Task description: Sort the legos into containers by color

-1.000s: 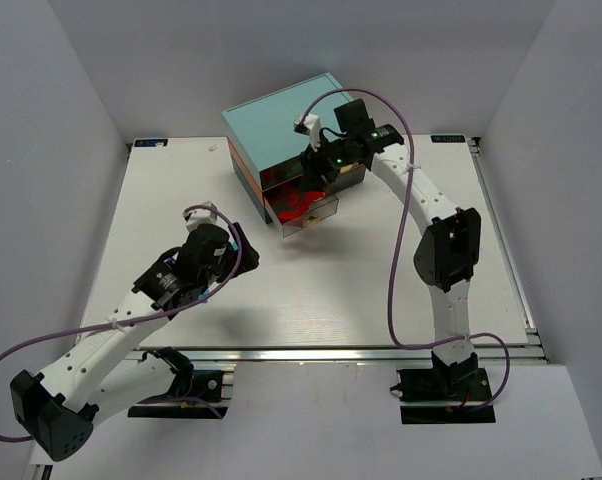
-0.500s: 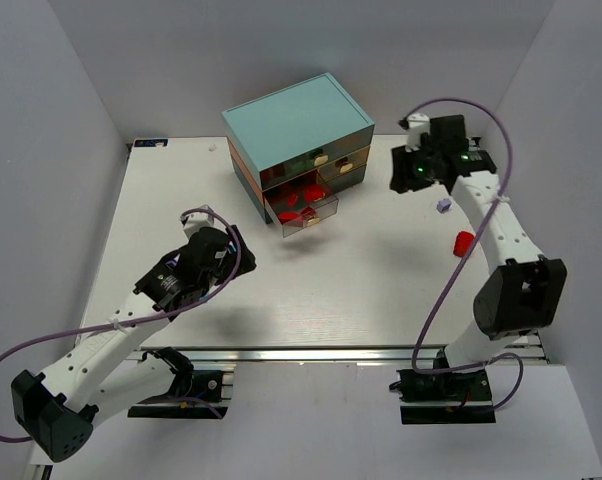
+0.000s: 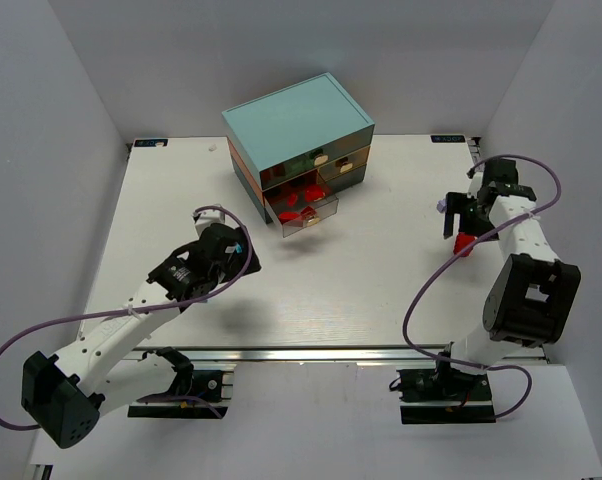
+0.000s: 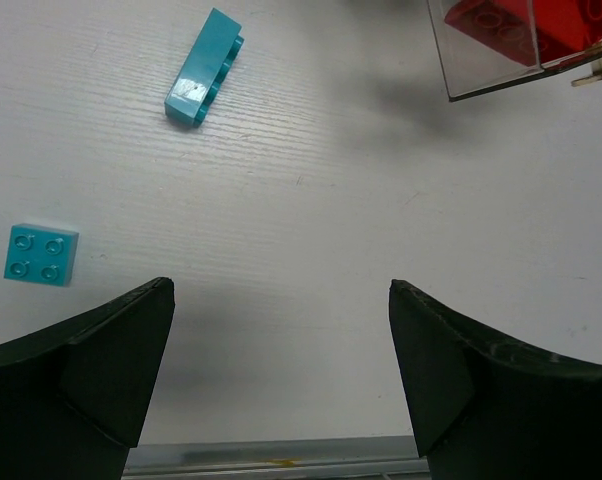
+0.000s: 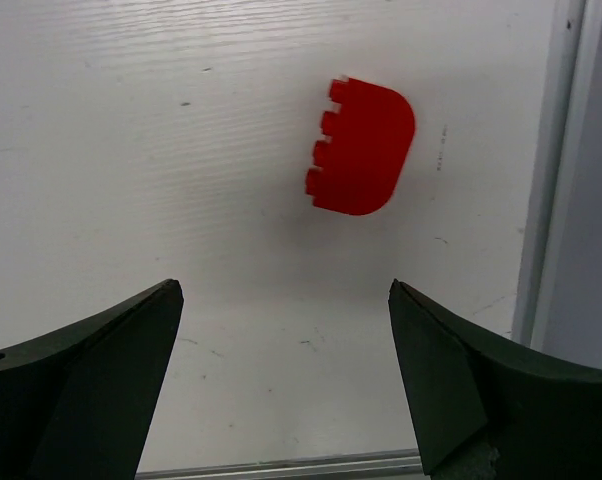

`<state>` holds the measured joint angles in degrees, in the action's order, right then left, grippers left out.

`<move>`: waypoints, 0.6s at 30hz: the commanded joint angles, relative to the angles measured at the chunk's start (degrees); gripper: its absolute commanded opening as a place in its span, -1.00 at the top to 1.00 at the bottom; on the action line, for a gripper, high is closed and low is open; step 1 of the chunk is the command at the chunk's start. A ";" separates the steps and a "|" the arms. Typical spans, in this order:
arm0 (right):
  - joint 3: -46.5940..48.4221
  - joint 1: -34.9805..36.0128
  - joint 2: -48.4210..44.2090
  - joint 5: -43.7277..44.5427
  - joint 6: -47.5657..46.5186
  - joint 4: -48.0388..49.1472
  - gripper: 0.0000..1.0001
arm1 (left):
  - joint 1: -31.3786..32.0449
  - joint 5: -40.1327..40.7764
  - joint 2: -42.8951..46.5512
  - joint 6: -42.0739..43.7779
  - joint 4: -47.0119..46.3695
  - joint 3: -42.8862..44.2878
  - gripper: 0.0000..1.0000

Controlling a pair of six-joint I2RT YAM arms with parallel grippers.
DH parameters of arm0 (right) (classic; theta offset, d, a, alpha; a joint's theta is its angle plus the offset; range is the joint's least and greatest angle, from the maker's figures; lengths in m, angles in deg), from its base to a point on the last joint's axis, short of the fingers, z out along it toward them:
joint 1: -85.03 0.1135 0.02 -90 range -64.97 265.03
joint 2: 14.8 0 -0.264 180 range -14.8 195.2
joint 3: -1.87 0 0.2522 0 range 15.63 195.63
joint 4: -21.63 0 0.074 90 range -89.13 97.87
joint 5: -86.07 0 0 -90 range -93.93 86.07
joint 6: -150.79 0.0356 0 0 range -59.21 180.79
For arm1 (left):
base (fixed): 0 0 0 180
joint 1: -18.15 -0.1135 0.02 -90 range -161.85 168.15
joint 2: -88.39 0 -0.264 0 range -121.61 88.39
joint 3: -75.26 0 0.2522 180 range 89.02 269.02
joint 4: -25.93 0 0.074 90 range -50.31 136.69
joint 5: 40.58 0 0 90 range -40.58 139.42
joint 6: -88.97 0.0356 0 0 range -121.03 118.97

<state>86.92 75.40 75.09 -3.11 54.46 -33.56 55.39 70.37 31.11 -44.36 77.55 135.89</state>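
While both arms hang over white table (image 3: 331,290), teal-topped chest (image 3: 296,118) sits upper centre of top view, one clear drawer (image 3: 307,213) standing out, red legos (image 3: 299,200) inside. Left gripper (image 4: 279,290) spread wide, empty, left of centre. Right gripper (image 5: 281,290) spread wide, empty, right edge. Red lego (image 5: 366,147) upper right of right wrist view, apart from fingers. Long cyan lego (image 4: 203,67) upper left of left wrist view; square cyan lego (image 4: 41,255) at its left edge.

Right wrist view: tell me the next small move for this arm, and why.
Probably ease the right gripper forward and down over the red brick, then close. Its jaws stand wide open and empty. The brick lies on the table just ahead of them, a little to the right, and the drawer holding red bricks is open.
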 commanded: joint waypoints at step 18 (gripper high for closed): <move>9.40 -2.59 19.01 5.25 -0.53 3.99 -0.36 | -0.23 0.58 3.39 -2.10 1.94 -0.11 -0.96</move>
<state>93.67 73.09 94.24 1.87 54.03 -30.48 55.39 69.83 32.12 -44.95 78.19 135.87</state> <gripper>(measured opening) 0.706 0.975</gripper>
